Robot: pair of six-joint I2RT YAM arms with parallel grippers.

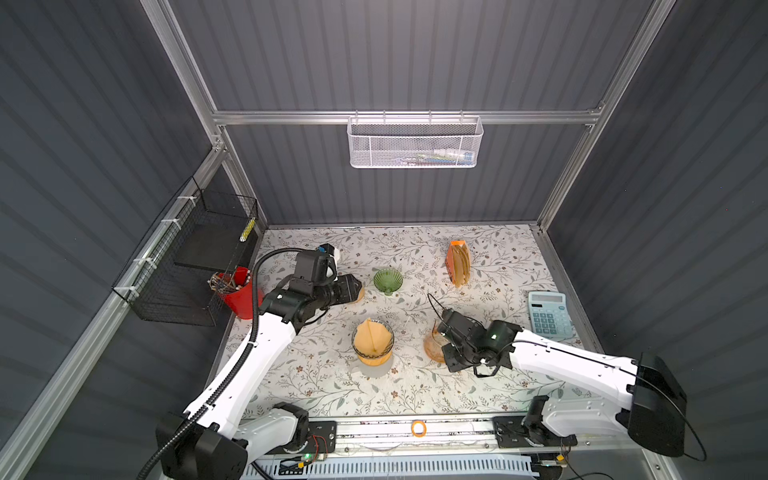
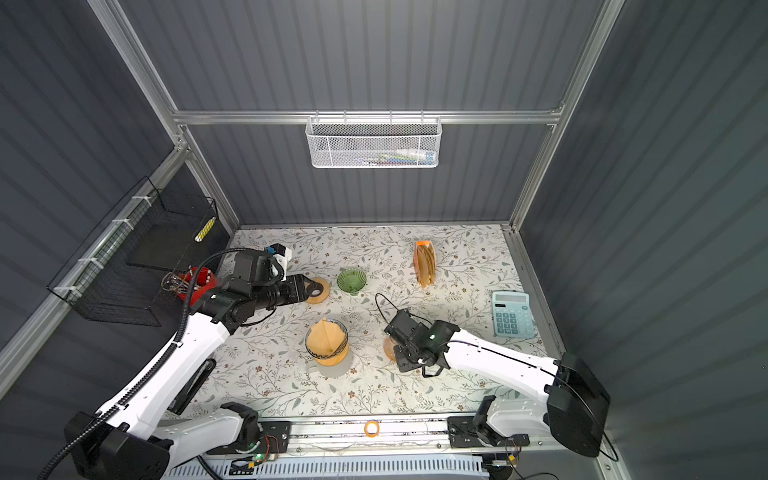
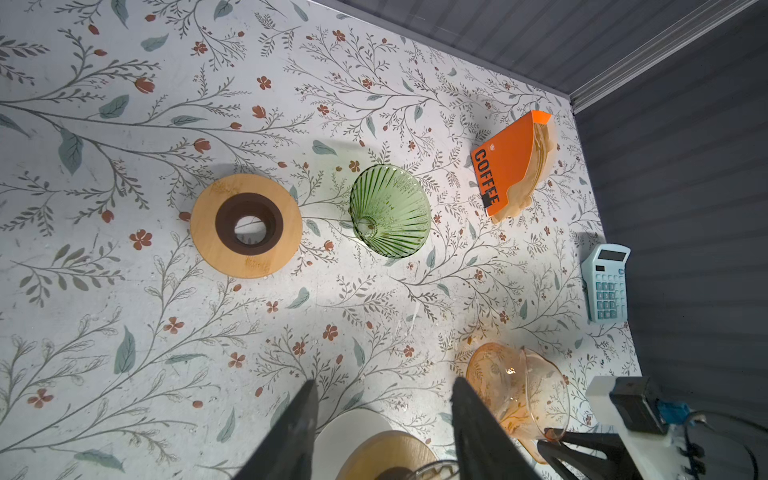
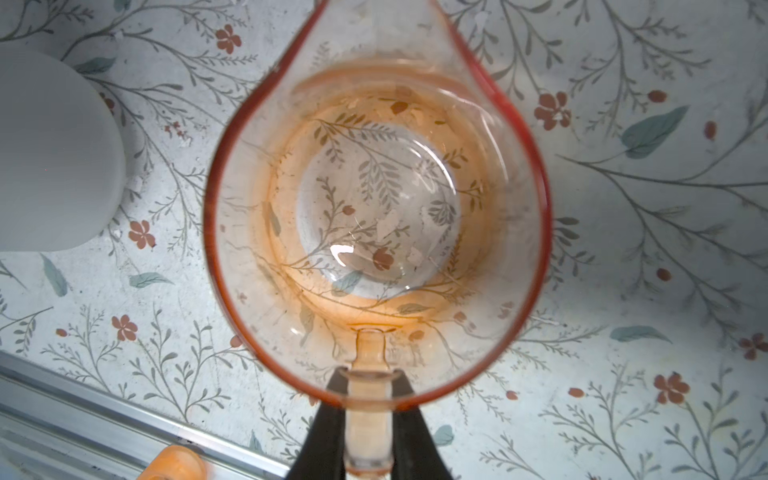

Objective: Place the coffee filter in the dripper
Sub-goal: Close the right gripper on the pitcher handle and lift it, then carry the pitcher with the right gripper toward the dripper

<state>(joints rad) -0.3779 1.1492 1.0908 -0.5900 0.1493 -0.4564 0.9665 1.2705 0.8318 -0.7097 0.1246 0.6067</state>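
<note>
A tan paper coffee filter [image 1: 371, 336] [image 2: 326, 334] sits in a clear dripper with a wooden collar [image 3: 386, 453] on a white cup, at the table's front middle. An empty green ribbed glass dripper [image 1: 387, 280] [image 2: 351, 280] [image 3: 390, 210] stands further back. My left gripper [image 2: 319, 286] [image 3: 384, 390] hangs open and empty, left of the green dripper and over a wooden ring [image 3: 246, 226]. My right gripper [image 4: 368, 376] [image 1: 441, 347] is shut on the handle of an empty orange glass pitcher [image 4: 374, 187] [image 3: 515, 386], to the right of the filter.
An orange holder of spare filters [image 1: 458, 262] [image 3: 513, 166] stands at the back right. A pale blue calculator [image 1: 548, 311] lies by the right wall. A red cup and a black wire basket [image 1: 187, 266] are at the left.
</note>
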